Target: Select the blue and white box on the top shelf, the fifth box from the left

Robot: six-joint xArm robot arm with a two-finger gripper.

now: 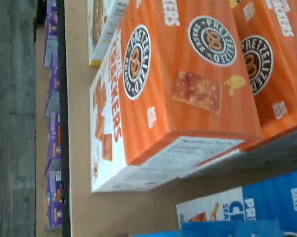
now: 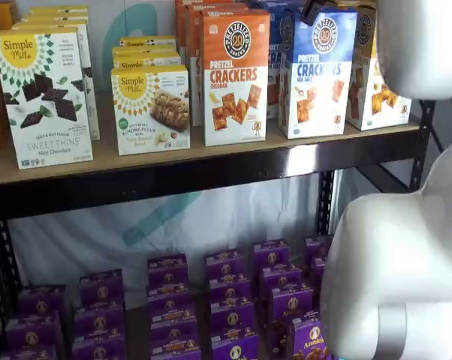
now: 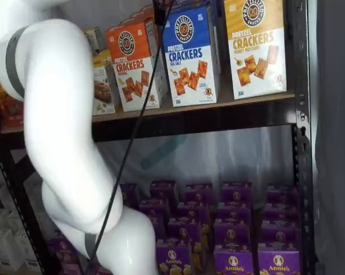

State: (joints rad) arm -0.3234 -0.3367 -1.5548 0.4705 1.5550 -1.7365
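We judge this the approach step: our gripper (image 2: 310, 10) hangs above the blue box (image 2: 316, 75), which stands upright at the top shelf's (image 2: 211, 171) front edge between the orange box (image 2: 235, 75) and a yellow one (image 3: 255, 46). Its fingers stand wide, holding nothing. Next we must lower squarely over the blue box.

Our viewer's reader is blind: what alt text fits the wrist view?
Seen from above, an orange cheddar cracker box stands on the tan top shelf, with a blue and white box beside it. Small purple boxes sit on the level below.
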